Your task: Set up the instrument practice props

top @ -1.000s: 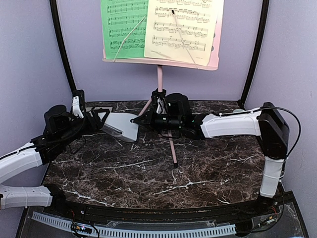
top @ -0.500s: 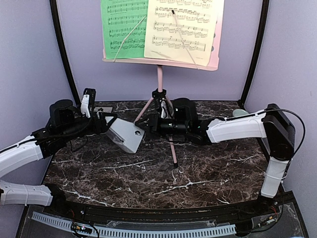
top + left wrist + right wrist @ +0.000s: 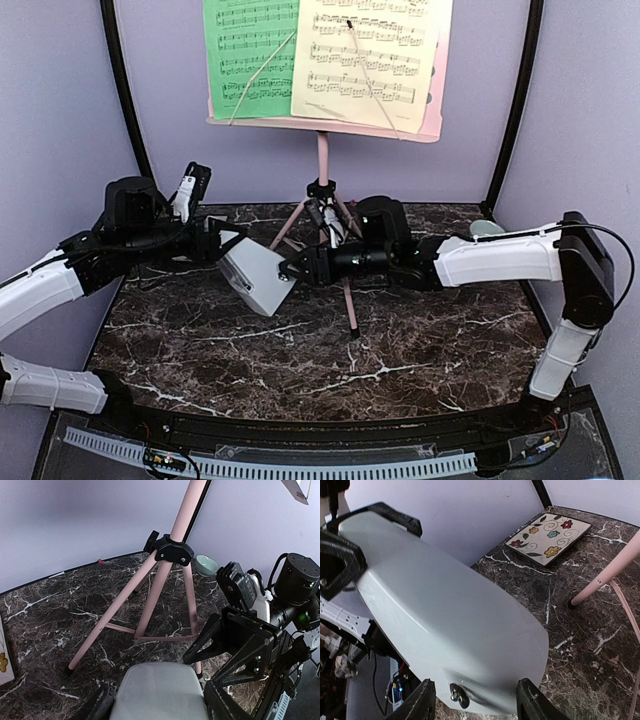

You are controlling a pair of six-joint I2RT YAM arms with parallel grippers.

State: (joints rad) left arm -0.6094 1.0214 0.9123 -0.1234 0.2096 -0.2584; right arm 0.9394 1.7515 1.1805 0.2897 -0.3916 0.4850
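Two grippers meet near ten o'clock: the left gripper (image 3: 224,256), clenched on the tilted metronome (image 3: 258,280), has swung it inward, and the right gripper (image 3: 298,268) has just spread around its winding key, suggesting a wind-up.

Robot lab test cell, not a home: plain lilac backdrop walls (image 3: 60,120) w/ black frame poles (image 3: 122,100), marble-pattern tabletop (image 3: 300,350), white slotted cable duct (image 3: 270,466) on near edge, small circuit board (image 3: 165,462) w/ loose wires by it, pink music stand (image 3: 323,160) staged as prop
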